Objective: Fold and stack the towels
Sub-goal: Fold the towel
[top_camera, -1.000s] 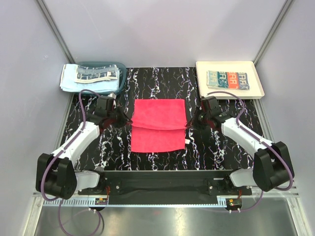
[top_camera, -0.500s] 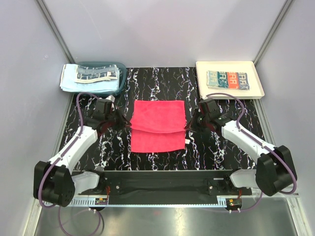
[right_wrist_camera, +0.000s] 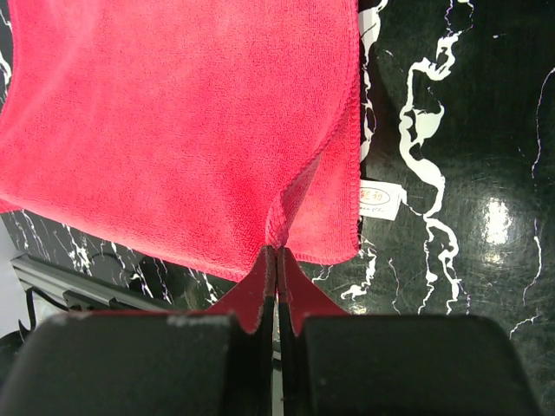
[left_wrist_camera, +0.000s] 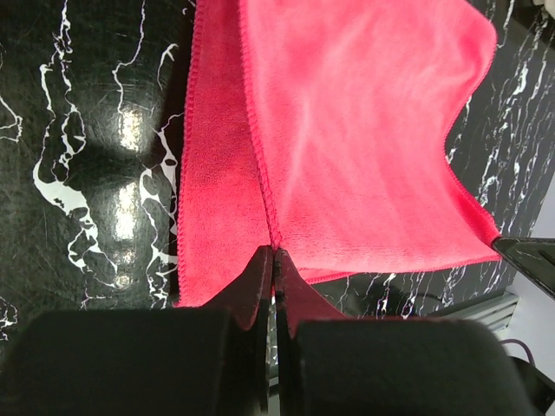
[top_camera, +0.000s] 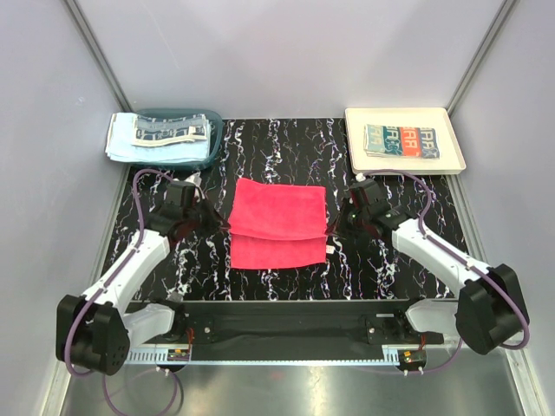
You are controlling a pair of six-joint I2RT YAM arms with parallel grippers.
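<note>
Centre frame, a red towel [top_camera: 277,227] lies half folded on the black bench [top_camera: 277,147], with the left pincer [top_camera: 227,227] and right pincer [top_camera: 332,227] clenched on its side edges. A folded towel [top_camera: 401,140] sits in the tray [top_camera: 453,139] at upper right. The unfolded towels [top_camera: 121,143] wait at the basket [top_camera: 178,112], upper left.

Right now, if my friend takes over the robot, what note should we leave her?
Left gripper: shut on the red towel's left edge.
Right gripper: shut on its right edge.
Red towel: mid-table, far half pulled over the near half, fold unfinished.
Done: folded patterned towels in the cream tray.
Left: finish this fold, stack it, then the light blue towel and patterned towel on the teal basket.
</note>
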